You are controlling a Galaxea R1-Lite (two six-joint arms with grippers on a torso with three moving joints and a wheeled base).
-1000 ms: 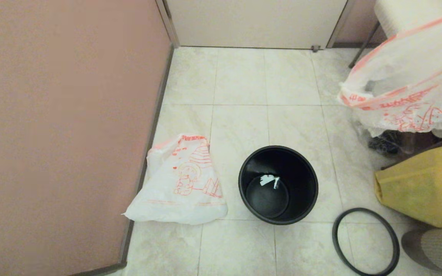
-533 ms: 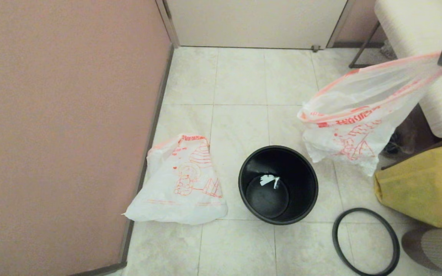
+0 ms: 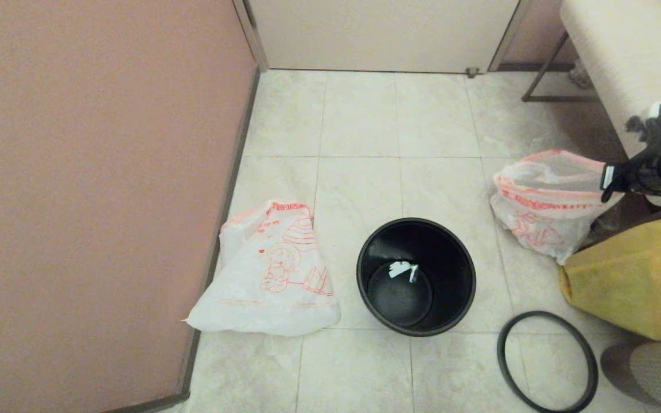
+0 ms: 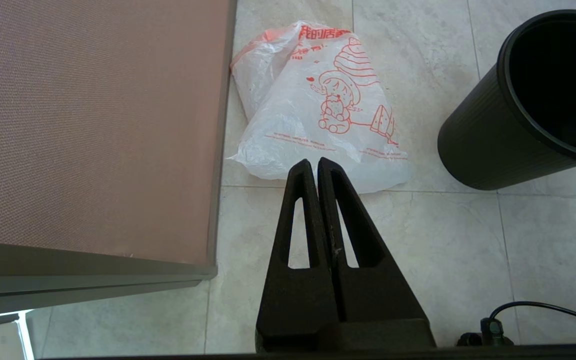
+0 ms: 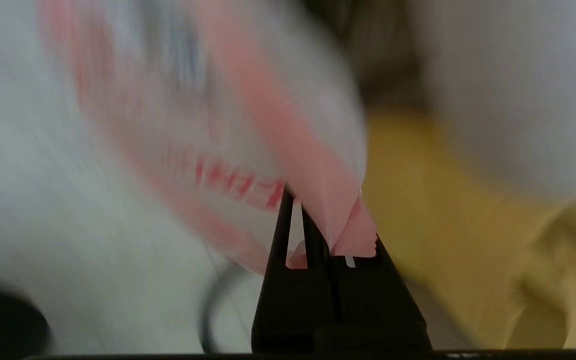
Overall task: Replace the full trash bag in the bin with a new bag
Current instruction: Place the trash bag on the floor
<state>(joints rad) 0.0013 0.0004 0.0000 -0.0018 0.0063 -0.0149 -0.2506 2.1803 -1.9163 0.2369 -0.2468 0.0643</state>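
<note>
The right gripper (image 3: 609, 176) pinches the red-orange mouth band of the full trash bag (image 3: 540, 203), which apparently rests on the floor beside the yellow bag (image 3: 634, 275). The bin (image 3: 416, 275) stands bagless (hoop (image 3: 547, 361) nearby), the new bag (image 3: 267, 275) limp beside it. The left gripper (image 4: 316, 165) hangs clenched, empty.

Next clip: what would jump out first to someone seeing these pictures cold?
The right gripper, at the head view's right edge, is shut on the red-orange mouth band of the full trash bag, which sits on the floor beside a yellow bag. The black bin stands unlined mid-floor, its black hoop lying off to its right. The new bag lies flat by the pink wall.
</note>
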